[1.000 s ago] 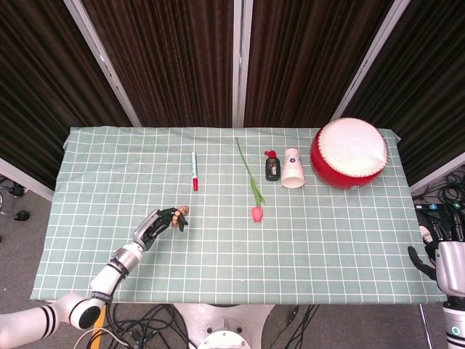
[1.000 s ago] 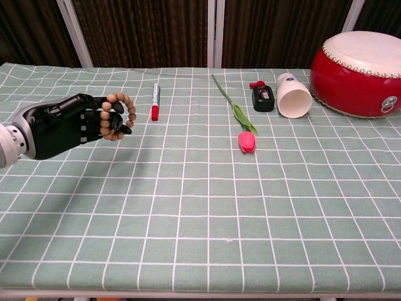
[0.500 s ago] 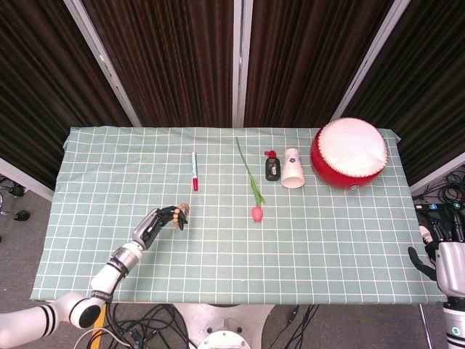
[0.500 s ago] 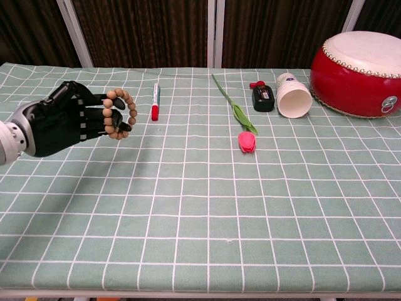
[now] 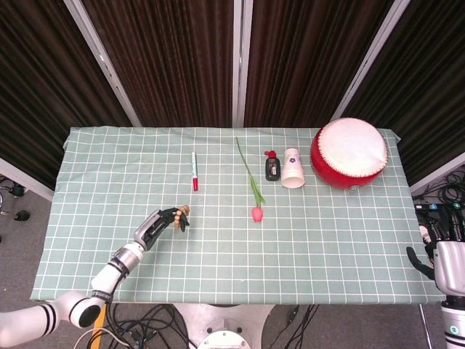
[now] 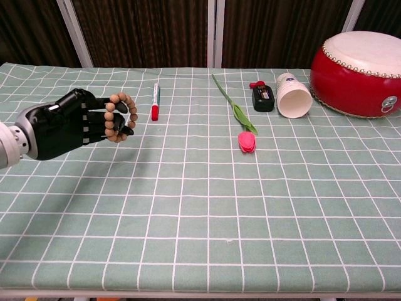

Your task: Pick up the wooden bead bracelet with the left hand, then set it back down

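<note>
Partly hidden by curled fingers, the wooden bead bracelet (image 6: 119, 116) sits gripped in the left hand (image 6: 74, 122).

Taking the tulip (image 6: 246, 140) as the mark on the surface (image 6: 250, 226): the marker (image 6: 155, 102) lies well to its left, the left hand (image 6: 69, 123) with the bracelet (image 6: 119, 117) further left. Behind and right sit the bottle (image 6: 262, 98), the tipped cup (image 6: 294, 95), then the drum (image 6: 359, 72).

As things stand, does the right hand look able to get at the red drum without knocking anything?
Probably yes. The right hand sits off the table's right edge, and the red drum is at the far right corner, with bare cloth between them; the paper cup lies beyond the drum.
</note>
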Action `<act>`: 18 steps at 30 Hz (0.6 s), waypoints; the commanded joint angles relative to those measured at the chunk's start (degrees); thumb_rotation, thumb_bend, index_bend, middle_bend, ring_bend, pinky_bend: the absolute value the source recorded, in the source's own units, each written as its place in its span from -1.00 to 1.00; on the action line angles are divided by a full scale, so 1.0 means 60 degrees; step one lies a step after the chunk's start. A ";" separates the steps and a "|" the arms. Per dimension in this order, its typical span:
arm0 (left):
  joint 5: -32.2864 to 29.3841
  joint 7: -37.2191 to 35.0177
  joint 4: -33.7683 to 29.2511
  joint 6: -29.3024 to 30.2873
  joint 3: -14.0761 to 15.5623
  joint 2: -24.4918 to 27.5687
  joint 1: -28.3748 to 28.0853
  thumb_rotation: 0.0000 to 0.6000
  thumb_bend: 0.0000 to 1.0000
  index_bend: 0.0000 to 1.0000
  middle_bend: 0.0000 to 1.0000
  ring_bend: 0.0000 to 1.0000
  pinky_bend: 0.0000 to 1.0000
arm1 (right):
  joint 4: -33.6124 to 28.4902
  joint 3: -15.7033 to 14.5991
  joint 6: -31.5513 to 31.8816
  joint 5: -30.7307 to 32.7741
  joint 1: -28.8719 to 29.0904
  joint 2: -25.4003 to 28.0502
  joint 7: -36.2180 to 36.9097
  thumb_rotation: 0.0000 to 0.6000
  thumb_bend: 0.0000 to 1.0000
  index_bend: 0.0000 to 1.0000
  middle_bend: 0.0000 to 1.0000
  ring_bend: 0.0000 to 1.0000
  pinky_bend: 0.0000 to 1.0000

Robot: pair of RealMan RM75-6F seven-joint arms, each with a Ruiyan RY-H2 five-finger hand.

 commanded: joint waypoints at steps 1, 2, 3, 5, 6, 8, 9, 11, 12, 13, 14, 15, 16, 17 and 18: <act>0.0402 -0.0429 0.0195 0.0086 0.0152 -0.0009 -0.0085 -0.11 -0.38 -0.05 0.15 -0.26 -0.83 | -0.0005 0.0006 0.0004 0.0003 0.0002 -0.0001 -0.0008 1.00 -0.65 -0.60 -0.41 -1.00 -0.98; 0.0480 -0.0494 0.0237 0.0118 0.0187 -0.0015 -0.0101 -0.19 -0.42 -0.05 0.14 -0.26 -0.83 | -0.0009 0.0006 0.0002 0.0006 0.0003 -0.0001 -0.0012 1.00 -0.65 -0.60 -0.41 -1.00 -0.98; 0.0542 -0.0557 0.0273 0.0140 0.0219 -0.0018 -0.0120 -0.25 -0.45 -0.06 0.14 -0.26 -0.83 | -0.0013 0.0006 0.0001 0.0008 0.0002 0.0001 -0.0015 1.00 -0.65 -0.60 -0.41 -1.00 -0.99; 0.0636 -0.0682 0.0341 0.0176 0.0283 -0.0023 -0.0160 -0.23 -0.49 -0.06 0.13 -0.26 -0.83 | -0.0018 0.0004 -0.0001 0.0010 0.0000 0.0003 -0.0020 1.00 -0.65 -0.60 -0.41 -1.00 -0.99; 0.0655 -0.0708 0.0375 0.0179 0.0297 -0.0021 -0.0185 -0.16 -0.50 -0.07 0.13 -0.26 -0.83 | -0.0022 0.0002 -0.0004 0.0014 -0.0001 0.0006 -0.0023 1.00 -0.65 -0.60 -0.41 -1.00 -0.99; 0.0662 -0.0680 0.0441 0.0240 0.0325 -0.0051 -0.0206 0.06 -0.51 -0.07 0.13 -0.26 -0.83 | -0.0028 -0.0006 0.0005 0.0012 -0.0011 0.0011 -0.0028 1.00 -0.64 -0.60 -0.41 -1.00 -0.99; 0.0645 -0.0702 0.0442 0.0241 0.0335 -0.0056 -0.0216 0.08 -0.51 -0.06 0.13 -0.26 -0.83 | -0.0029 -0.0005 0.0012 0.0011 -0.0013 0.0013 -0.0028 1.00 -0.64 -0.60 -0.41 -1.00 -0.99; 0.0604 -0.0725 0.0440 0.0211 0.0361 -0.0045 -0.0248 0.12 -0.51 -0.06 0.13 -0.26 -0.83 | -0.0034 -0.0003 0.0010 0.0009 -0.0012 0.0024 -0.0030 1.00 -0.64 -0.60 -0.41 -1.00 -0.99; 0.0575 -0.0713 0.0443 0.0200 0.0368 -0.0046 -0.0258 0.18 -0.49 -0.06 0.13 -0.26 -0.83 | -0.0035 -0.0003 0.0010 0.0005 -0.0010 0.0028 -0.0034 1.00 -0.64 -0.60 -0.41 -1.00 -0.99; 0.0525 -0.0719 0.0440 0.0201 0.0365 -0.0058 -0.0262 0.27 -0.45 -0.05 0.14 -0.26 -0.83 | -0.0036 -0.0005 0.0007 0.0003 -0.0009 0.0031 -0.0037 1.00 -0.64 -0.60 -0.41 -1.00 -0.99; 0.0484 -0.0757 0.0424 0.0185 0.0364 -0.0059 -0.0266 0.35 -0.39 -0.03 0.15 -0.26 -0.83 | -0.0036 -0.0006 0.0004 0.0005 -0.0008 0.0033 -0.0034 1.00 -0.64 -0.60 -0.40 -1.00 -0.99; 0.0457 -0.0799 0.0407 0.0163 0.0370 -0.0050 -0.0274 0.36 -0.35 -0.02 0.16 -0.26 -0.82 | -0.0036 -0.0003 0.0001 0.0009 -0.0007 0.0035 -0.0031 1.00 -0.64 -0.60 -0.40 -1.00 -0.99; 0.0431 -0.0818 0.0406 0.0159 0.0371 -0.0048 -0.0281 0.35 -0.30 -0.02 0.17 -0.26 -0.82 | -0.0033 -0.0001 -0.0004 0.0014 -0.0005 0.0037 -0.0028 1.00 -0.64 -0.60 -0.40 -1.00 -0.99; 0.0426 -0.0812 0.0414 0.0167 0.0376 -0.0052 -0.0287 0.35 -0.27 -0.02 0.17 -0.26 -0.82 | -0.0030 -0.0001 -0.0009 0.0017 -0.0003 0.0037 -0.0027 1.00 -0.64 -0.60 -0.40 -1.00 -0.99; 0.0424 -0.0800 0.0420 0.0180 0.0383 -0.0054 -0.0289 0.33 -0.25 -0.01 0.17 -0.26 -0.82 | -0.0028 0.0001 -0.0014 0.0018 0.0000 0.0037 -0.0026 1.00 -0.64 -0.60 -0.40 -1.00 -0.99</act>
